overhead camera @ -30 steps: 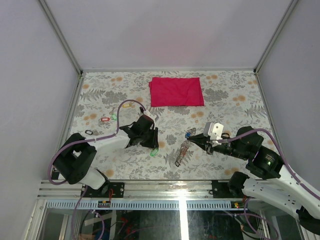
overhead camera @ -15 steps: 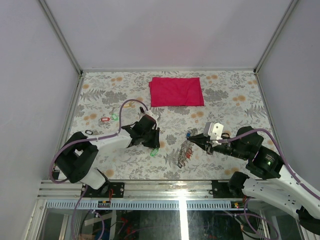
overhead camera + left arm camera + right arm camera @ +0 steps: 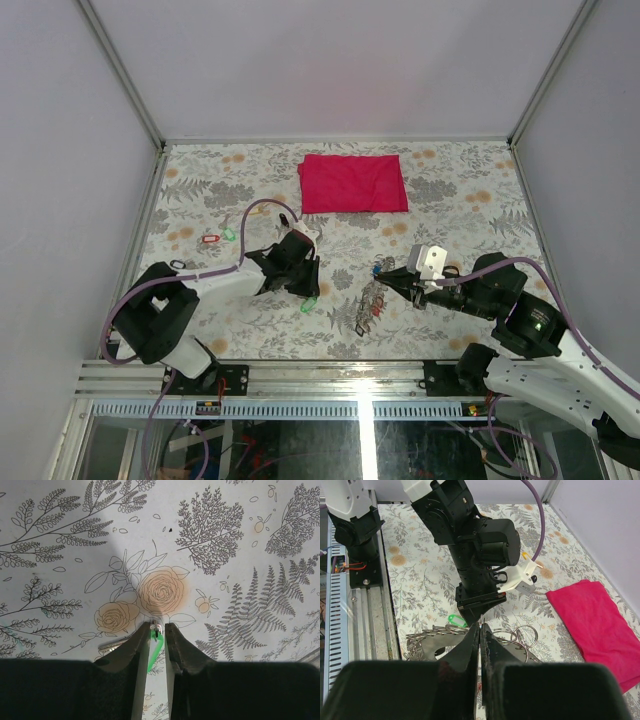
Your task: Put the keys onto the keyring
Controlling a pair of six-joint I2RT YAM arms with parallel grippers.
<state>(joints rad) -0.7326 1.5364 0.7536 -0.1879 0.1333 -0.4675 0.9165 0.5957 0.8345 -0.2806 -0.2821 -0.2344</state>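
Drawn closer together over the last second: left fingers point(image 3: 157, 630), now only a slim gap apart, tips down at the counter point(image 3: 450, 190) a little left of its middle and nearer the near edge than the far one. Lying flat with its end between them, green key point(image 3: 154, 651), with a sliver of counter showing beside it; not yet seen pinched.

Shifted a little as well: keyring point(image 3: 370, 300), now with a red tag point(image 3: 378, 308) showing among its loops. Lying just right of the counter's middle, toward the near edge, apart from the green key.

Right fingers point(image 3: 480, 630) pressed together with no gap, tips at the keyring's far end. Cannot tell whether any loop is caught between them.

Scattered toward the left edge: red key point(image 3: 209, 239), with a second green key point(image 3: 228, 235) just beside it, and black key point(image 3: 177, 264) nearest that edge. Farther back, close by the left arm's cable, yellow key point(image 3: 525, 555).

Spread flat by the middle of the far edge, red cloth point(image 3: 353, 183).
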